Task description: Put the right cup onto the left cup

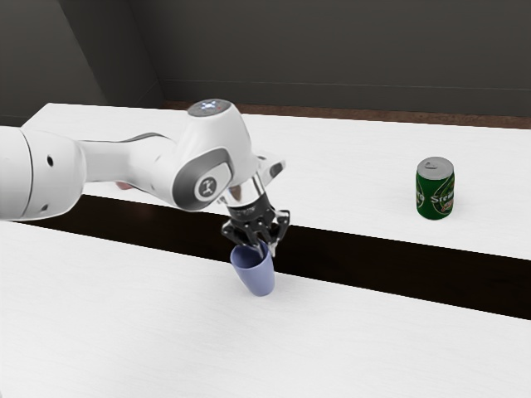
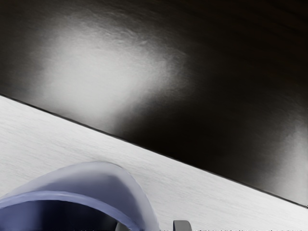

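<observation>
Claw (image 1: 265, 246) at blue cup (image 1: 258, 275); you can't tell if wide or narrow. White desk (image 1: 124, 315), dark band (image 1: 357, 257) across, green can (image 1: 435, 199); grey wall (image 1: 332, 50) behind.

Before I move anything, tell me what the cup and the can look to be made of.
Cup: glazed ceramic or hard plastic, I can't tell which; smooth blue-violet with a soft sheen, and no grain or seam that I can see.
Can: most likely thin metal, judging by the grey lid with its pull tab; the side looks printed in green with pale lettering.
</observation>
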Robot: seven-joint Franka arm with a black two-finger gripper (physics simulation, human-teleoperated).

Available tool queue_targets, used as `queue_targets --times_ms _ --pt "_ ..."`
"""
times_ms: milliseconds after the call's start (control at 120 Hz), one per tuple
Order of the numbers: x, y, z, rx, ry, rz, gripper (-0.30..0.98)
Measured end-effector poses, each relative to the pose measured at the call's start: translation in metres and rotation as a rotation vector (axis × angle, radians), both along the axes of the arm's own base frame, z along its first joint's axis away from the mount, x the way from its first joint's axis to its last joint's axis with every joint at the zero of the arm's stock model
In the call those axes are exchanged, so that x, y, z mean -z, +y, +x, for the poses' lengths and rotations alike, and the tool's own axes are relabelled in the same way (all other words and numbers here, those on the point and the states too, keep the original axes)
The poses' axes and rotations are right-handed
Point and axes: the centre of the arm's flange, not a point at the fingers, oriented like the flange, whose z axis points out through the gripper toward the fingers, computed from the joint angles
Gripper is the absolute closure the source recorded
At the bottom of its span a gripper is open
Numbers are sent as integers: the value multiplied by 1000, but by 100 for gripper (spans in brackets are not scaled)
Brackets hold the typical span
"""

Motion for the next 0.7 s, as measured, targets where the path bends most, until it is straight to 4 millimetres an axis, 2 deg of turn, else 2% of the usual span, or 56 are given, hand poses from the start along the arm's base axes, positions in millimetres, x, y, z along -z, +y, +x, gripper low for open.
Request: queue_targets --times_ms 142,483,700 --pt "8 -6 -4 0 13 7 75" --pt "24 1 0 -43 34 22 78" --pt "16 4 3 -62 23 15 78"
